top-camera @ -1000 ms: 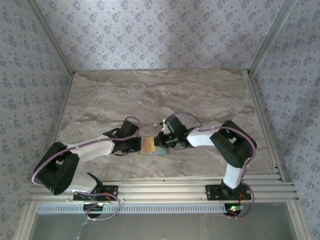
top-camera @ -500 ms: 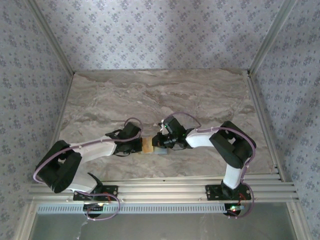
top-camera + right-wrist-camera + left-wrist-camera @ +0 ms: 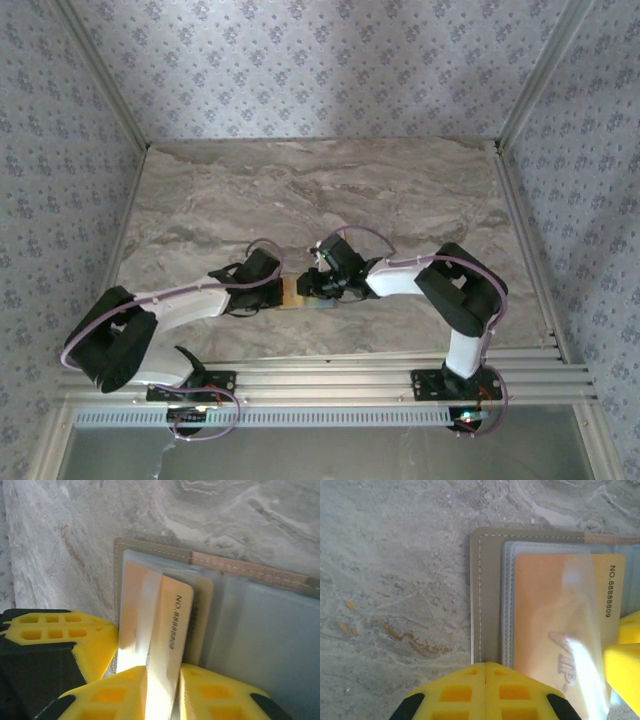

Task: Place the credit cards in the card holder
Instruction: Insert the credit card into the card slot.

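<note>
My right gripper (image 3: 162, 675) is open around a credit card (image 3: 175, 620), whose far end sits under the clear sleeve of the open card holder (image 3: 487, 580). My left gripper (image 3: 485, 675) is closed, fingertips together over the holder's near edge. Bare table (image 3: 300, 190) stretches beyond.

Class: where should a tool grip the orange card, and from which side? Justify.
Probably the credit card's free end, where the right tool's fingers stand apart around its flat faces, approaching from opposite the card holder's stitched edge: that end tilts up; the far end lies among sleeves.
</note>
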